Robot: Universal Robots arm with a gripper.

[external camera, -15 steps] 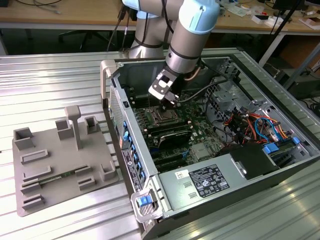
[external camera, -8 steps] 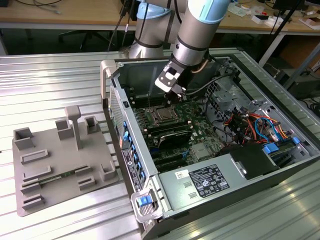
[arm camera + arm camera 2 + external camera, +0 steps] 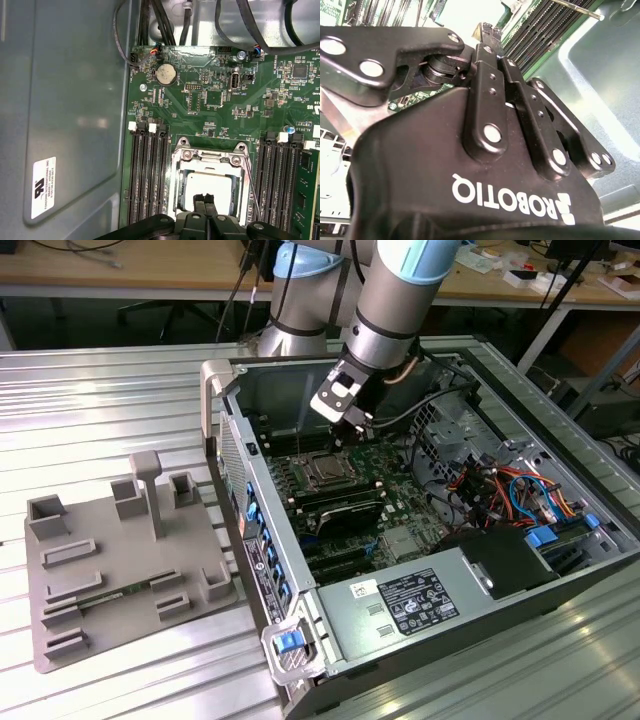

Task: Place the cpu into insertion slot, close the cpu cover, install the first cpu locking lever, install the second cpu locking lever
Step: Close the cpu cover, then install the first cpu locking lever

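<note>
Farthest to the exterior view's left of the jaws, and well apart from them, a grey moulded fixture tray (image 3: pixel 110 570) lies on the ribbed metal table (image 3: pixel 100 410). Next comes the open computer case (image 3: pixel 290 390), lying on its side with the green motherboard (image 3: pixel 392 455) exposed. The robot arm (image 3: pixel 400 300) reaches into the case. The jaws hang just above the board, slightly to the exterior view's right of the socket.

In both wrist views the jaws are pressed together with nothing held between them. The two black fingers (image 3: pixel 200 212) meet flat against each other in the first wrist view, and tip to tip in the second.

The cpu (image 3: pixel 207 186) sits in the insertion slot (image 3: pixel 178 145), just past the tips of the jaws. Its silvery top shows through the window of the cpu cover (image 3: pixel 183 190), which lies flat over it. A thin locking lever (image 3: pixel 250 185) of wire sticks up at one side of the cover, close to the jaws. It is not hooked down.

Long black memory slots (image 3: pixel 147 175) flank the socket on either side of the jaws, and a coin battery (image 3: pixel 165 74) sits farther out ahead of them.

To the exterior view's right of the jaws lie coloured cables (image 3: pixel 500 485) and the power supply (image 3: pixel 400 605).
</note>
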